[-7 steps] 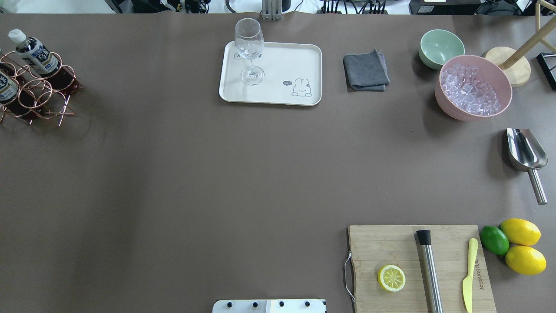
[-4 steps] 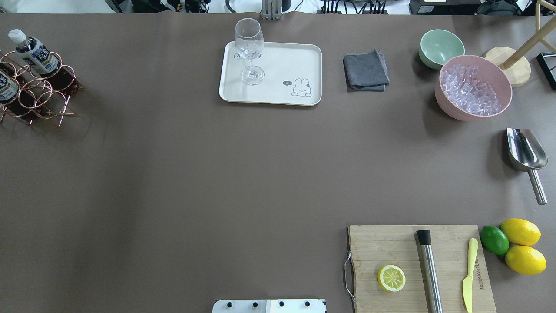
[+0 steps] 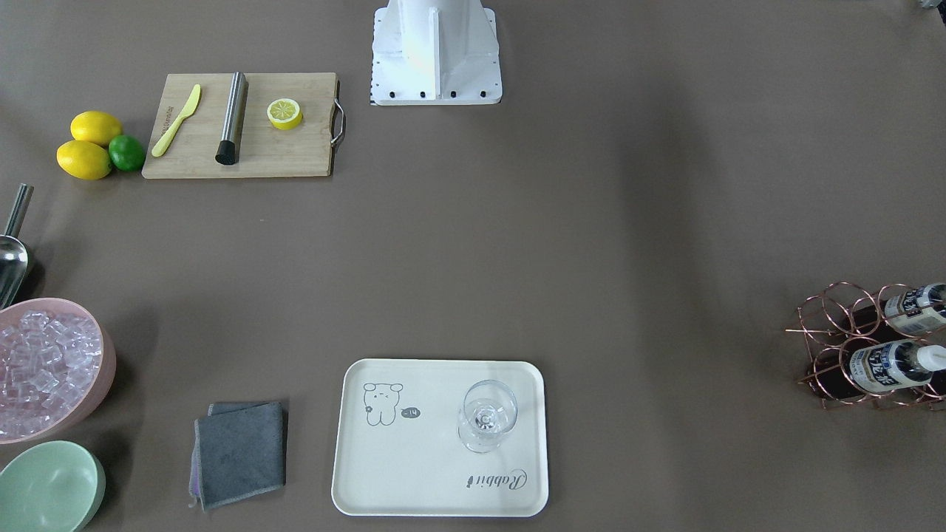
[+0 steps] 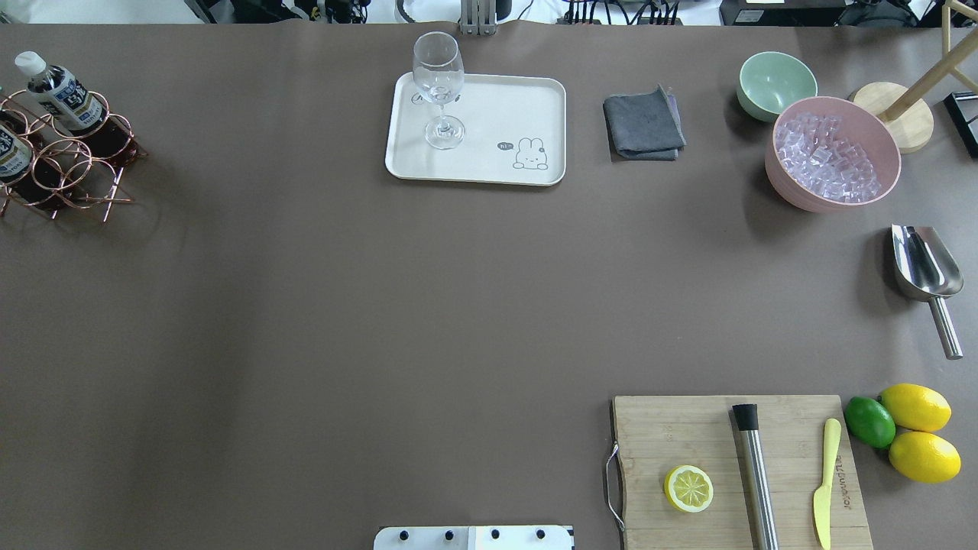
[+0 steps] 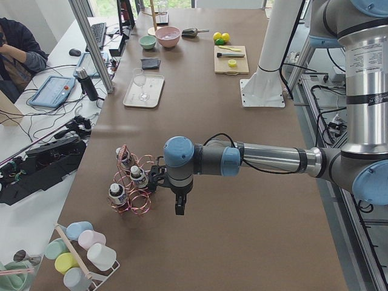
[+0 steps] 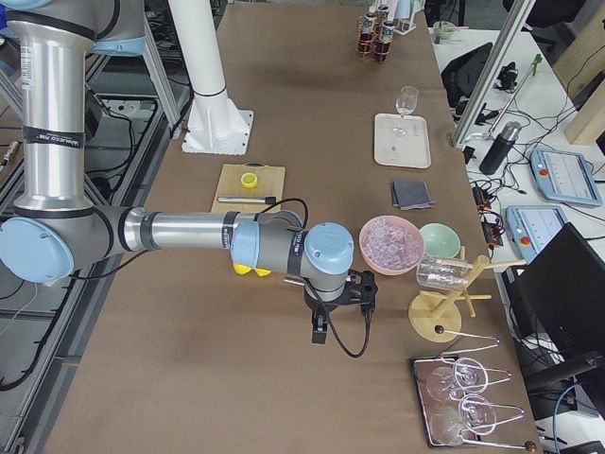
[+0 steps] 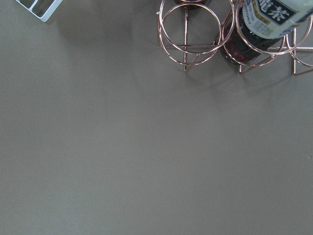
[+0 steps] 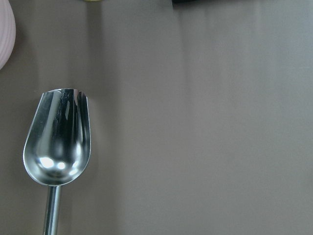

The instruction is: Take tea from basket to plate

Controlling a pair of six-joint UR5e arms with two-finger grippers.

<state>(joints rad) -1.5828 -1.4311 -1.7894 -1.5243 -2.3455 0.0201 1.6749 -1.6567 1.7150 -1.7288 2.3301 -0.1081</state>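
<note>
Tea (image 4: 59, 90) sat in the basket (image 4: 67, 169), upper left overhead; left gripper (image 5: 179, 208) hung beside it; couldn't tell if its fingers or the right gripper (image 6: 319, 333) were open; bottle might snag a ring and drag the basket, or clip the glass (image 4: 439, 84) on the plate (image 4: 497, 164).

From behind the robot we look steeply down on the middle of the table (image 4: 306, 305), with the robot's base (image 4: 474, 538) at 6 o'clock and the plate (image 4: 497, 107) near 12. From across the table we face back, so base and plate swap ends. At each table end we sit high and far back, looking along its length. Our left wrist camera hangs close over bare tabletop, the basket (image 7: 186, 48) at 1 o'clock; the right one hangs close over the scoop (image 8: 57, 142) at 8, and both things also show overhead
</note>
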